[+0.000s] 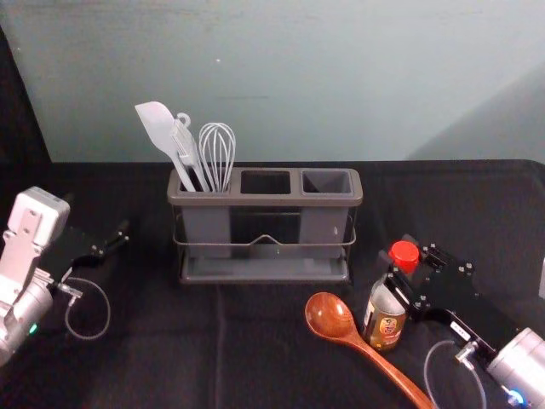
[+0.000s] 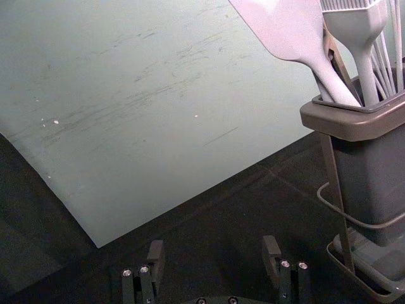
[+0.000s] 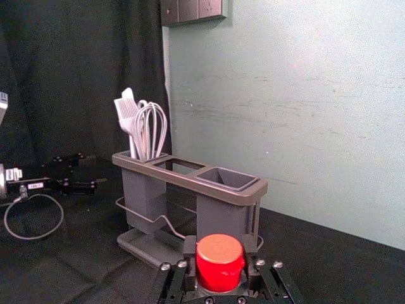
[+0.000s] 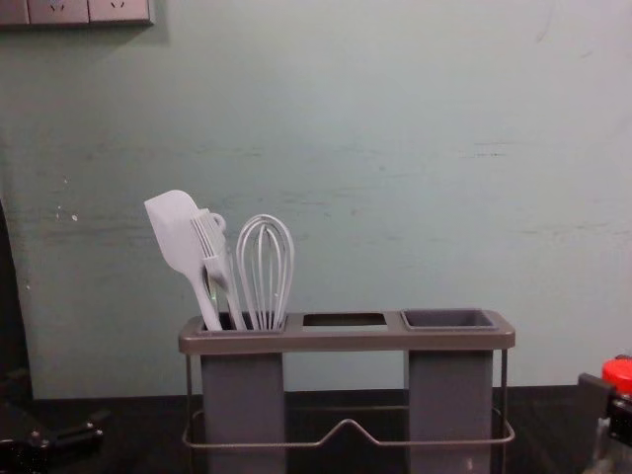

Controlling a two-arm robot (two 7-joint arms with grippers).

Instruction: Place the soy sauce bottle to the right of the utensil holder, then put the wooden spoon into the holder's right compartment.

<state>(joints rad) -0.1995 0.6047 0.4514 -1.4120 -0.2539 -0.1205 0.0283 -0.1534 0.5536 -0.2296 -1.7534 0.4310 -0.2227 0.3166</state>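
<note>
Soy sauce bottle (image 1: 382,317): clear, rounded body, dark contents low inside, printed label, ribbed red cap (image 1: 404,253). Located nearer the robot than the utensil holder and off to its right.

Right gripper (image 1: 398,276): black, angular, bolted; closing around the top of the bottle.

Wooden spoon (image 1: 330,316): glossy reddish-brown, visible grain, oval bowl, slender handle. Lies on the cloth just left of the bottle, its handle slanting toward the robot and to the right, past the bottle's base.

Utensil holder (image 1: 266,200): upright, smooth brown-grey frame with rounded corners; squared grey cups at left and right, a rectangular opening between; thin wire rail bent to a small central peak; shallow tray beneath. Left cup contains a flat pale spatula (image 1: 157,128), a bristled brush (image 4: 209,242) and a looped whisk (image 1: 217,153).

Left gripper (image 1: 112,242): black, left of the holder and well apart from it, fingers spread wide with open space between.

Ground: creased black cloth (image 1: 162,341). Behind: scuffed grey-green wall (image 1: 324,77).
</note>
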